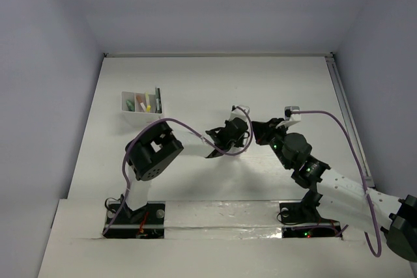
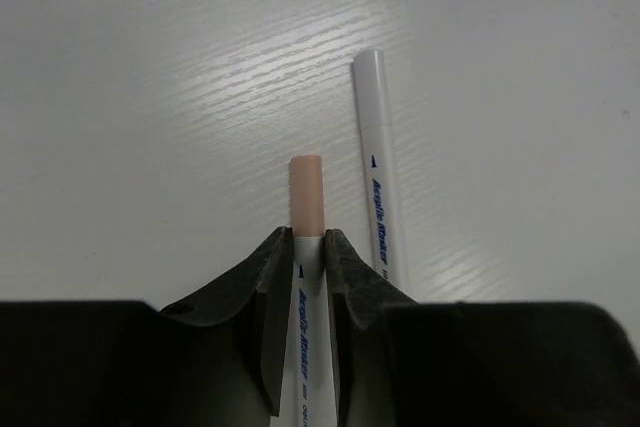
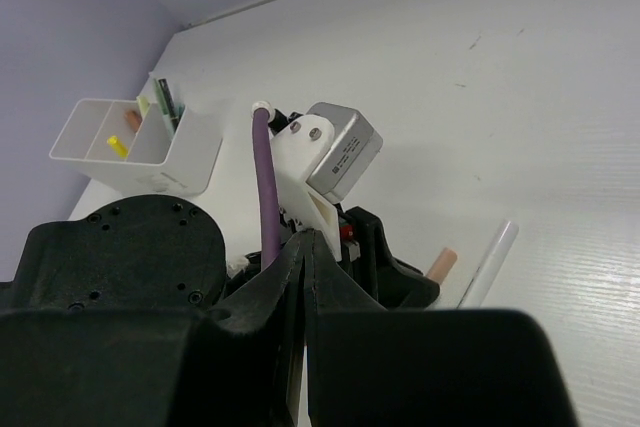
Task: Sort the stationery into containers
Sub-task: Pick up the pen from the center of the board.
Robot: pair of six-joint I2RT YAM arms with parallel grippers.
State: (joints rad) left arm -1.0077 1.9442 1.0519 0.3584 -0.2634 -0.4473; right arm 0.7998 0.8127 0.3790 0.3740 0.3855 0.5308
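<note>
My left gripper (image 2: 307, 247) is part open around a white marker with a peach cap (image 2: 307, 195); the cap sticks out past the fingertips, just above the table. A second white marker (image 2: 378, 172) lies on the table right beside it, parallel and apart. The right wrist view shows the same peach cap (image 3: 441, 265) and loose white marker (image 3: 490, 262). My right gripper (image 3: 308, 237) is shut with nothing in it, close behind the left gripper. The white compartment tray (image 1: 140, 110) stands at the back left and holds several markers, yellow, green and peach among them.
The left arm's purple cable (image 3: 264, 187) arcs between the two grippers. The left wrist camera housing (image 3: 342, 149) sits directly ahead of my right fingers. Grey walls enclose the white table on three sides.
</note>
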